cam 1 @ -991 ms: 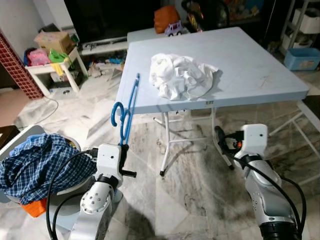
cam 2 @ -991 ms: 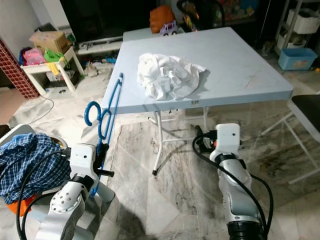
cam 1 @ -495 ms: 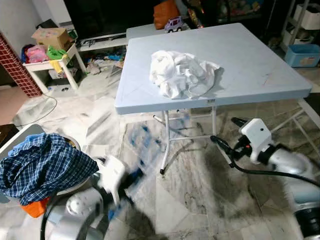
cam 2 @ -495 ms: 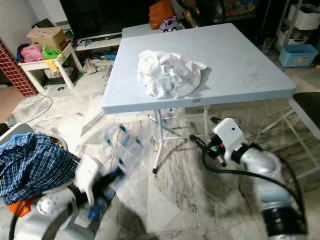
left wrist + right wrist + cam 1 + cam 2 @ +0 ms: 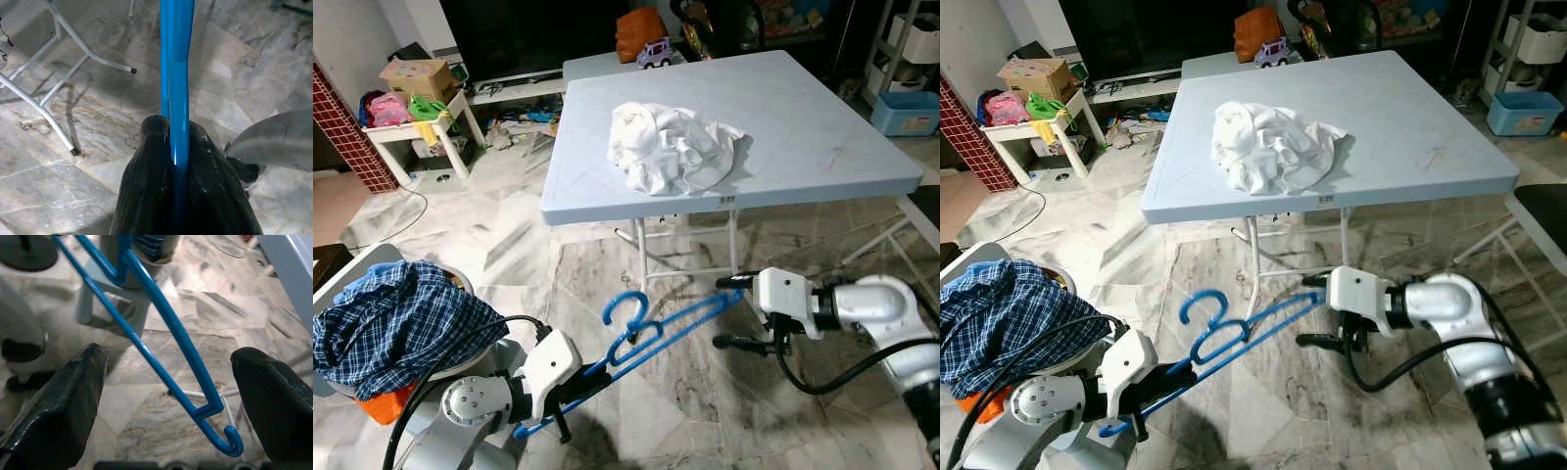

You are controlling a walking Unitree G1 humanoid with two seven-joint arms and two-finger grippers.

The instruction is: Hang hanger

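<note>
Because the blue hanger (image 5: 651, 333) lies low in the centre of the left eye view, slanting from lower left up toward mid-right, its free end hangs between the spread fingers of the right gripper (image 5: 736, 311), whose jaws stand apart and hold nothing. The left gripper (image 5: 570, 392), at lower left, is clenched on the hanger's other end. The white garment (image 5: 671, 147) sits on the pale blue table (image 5: 822, 127) in the upper half, and a checked shirt (image 5: 391, 328) fills a basket at the left edge.

The right eye view gives the same layout with the hanger (image 5: 1234, 338) shifted left, and adds nothing about where it should be hung.

The left wrist view shows what the head views cannot: the two black fingers (image 5: 146, 186) pinch only one thin bar. That narrow hold may let the hanger swivel or slip if the arm swings.

In the right wrist view the hanger's hooked tip (image 5: 230, 443) sits lower right, closer to one finger (image 5: 274, 401) than the other. Closing now could miss the thin bars or knock them aside.
</note>
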